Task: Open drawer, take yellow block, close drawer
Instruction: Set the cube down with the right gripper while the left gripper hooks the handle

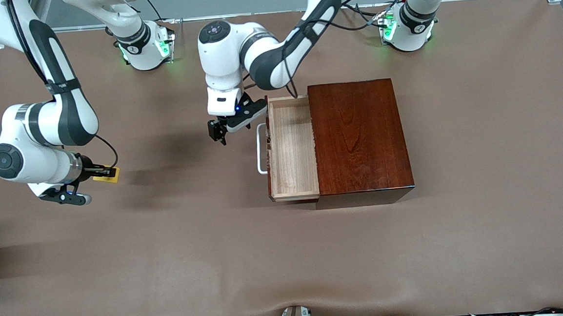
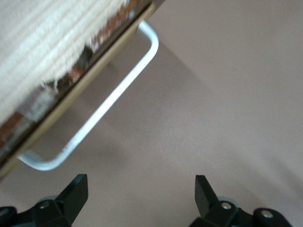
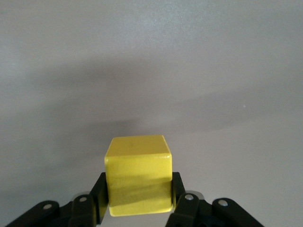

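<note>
The brown table (image 1: 287, 255) fills the front frame, and right of its centre sits the dark reddish-brown glossy wooden box (image 1: 358, 136). Its drawer (image 1: 291, 147), a pale-wood tray with a white U-shaped bar handle (image 1: 260, 148), stands pulled out toward the frame's left, and the tray looks empty as far as it shows. So the opening seems done and the taking as well; by my reading only the closing is left.

The left arm's gripper (image 1: 220, 131) hangs over the table in the upper middle of the front frame, just beside the handle and not touching it. In the left wrist view its fingers (image 2: 75, 191) stand wide apart with nothing between them, the handle (image 2: 102, 111) lying ahead of them (a fair place to push the drawer home from, I would judge).

The right arm's gripper (image 1: 109, 174) is at the frame's left edge, well apart from the box, clamped on the small bright yellow cube (image 1: 106, 175). The right wrist view shows that cube (image 3: 138, 175) pinched between the dark fingers (image 3: 182, 201), over bare table.
</note>
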{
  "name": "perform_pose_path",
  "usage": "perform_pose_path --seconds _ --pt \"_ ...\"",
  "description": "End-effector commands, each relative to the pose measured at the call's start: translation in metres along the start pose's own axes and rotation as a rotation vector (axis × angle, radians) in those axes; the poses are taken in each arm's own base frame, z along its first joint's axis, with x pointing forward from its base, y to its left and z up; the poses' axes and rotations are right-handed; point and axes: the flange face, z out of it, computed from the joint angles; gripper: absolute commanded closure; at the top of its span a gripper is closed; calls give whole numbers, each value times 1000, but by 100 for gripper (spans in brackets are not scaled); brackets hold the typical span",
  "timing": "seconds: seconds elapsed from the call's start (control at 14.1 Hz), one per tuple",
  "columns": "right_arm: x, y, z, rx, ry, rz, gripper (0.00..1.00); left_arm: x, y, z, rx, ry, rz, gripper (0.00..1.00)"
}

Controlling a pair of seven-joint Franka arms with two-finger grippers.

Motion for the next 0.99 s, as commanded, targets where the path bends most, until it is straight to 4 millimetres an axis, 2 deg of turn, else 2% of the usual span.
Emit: perform_pose_path --seconds 0.0,0.21,0.5,0.57,0.92 --pt "-13 15 17 -2 48 -57 100 -14 0 20 -14 53 -37 0" --pt "-17 28 39 5 82 -83 100 -20 -4 31 -2 61 -60 0" --pt "-20 43 71 -32 111 -110 100 0 -2 29 -2 105 -71 0" --pt "-20 42 79 -30 108 -113 100 1 -1 28 -4 108 -70 0" --pt "-20 48 94 -28 93 -104 100 5 -3 32 5 117 -68 0"
